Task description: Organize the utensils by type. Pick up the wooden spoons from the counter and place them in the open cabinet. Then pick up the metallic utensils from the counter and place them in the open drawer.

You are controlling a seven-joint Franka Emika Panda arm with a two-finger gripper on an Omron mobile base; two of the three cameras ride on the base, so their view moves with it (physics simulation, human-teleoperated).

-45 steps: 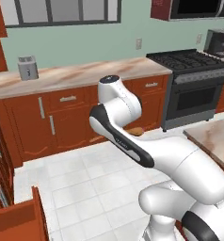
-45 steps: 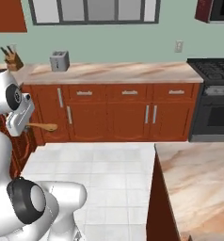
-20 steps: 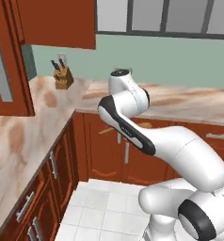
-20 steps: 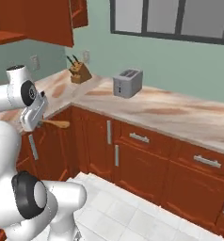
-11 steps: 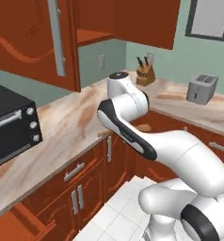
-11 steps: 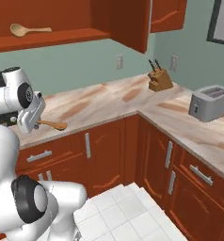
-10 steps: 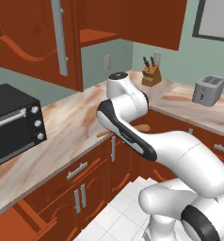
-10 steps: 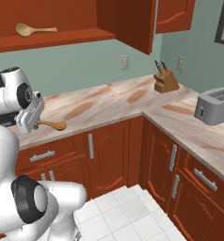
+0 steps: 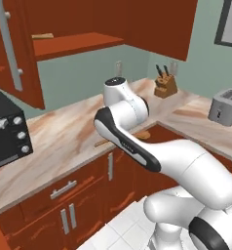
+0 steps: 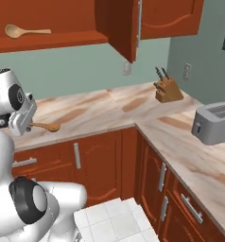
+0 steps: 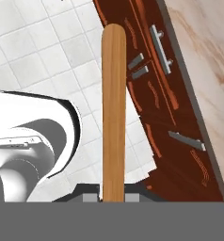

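Gripping a wooden spoon (image 11: 113, 113) by its handle, the gripper (image 11: 110, 196) has its jaws closed around the lower end of the tan shaft in the hand view, which runs straight up the picture over white floor tiles and reddish-brown cabinet fronts. From the right base view the same spoon (image 10: 45, 126) juts sideways out of the hand, round bowl outermost, held in the air near the front edge of the counter (image 10: 100, 111). From the left base view its bowl (image 9: 142, 135) peeks out behind the white arm. Rigid, light and dry-grained, the spoon should carry without bending or slipping much; held this far down the handle, though, the bowl end acts as a lever and could swing if knocked against a door. Farther off and higher, a second wooden spoon (image 10: 23, 31) already lies on the shelf of the open cabinet (image 10: 62, 39), beside its swung-out door, leaving room alongside for the one in hand.
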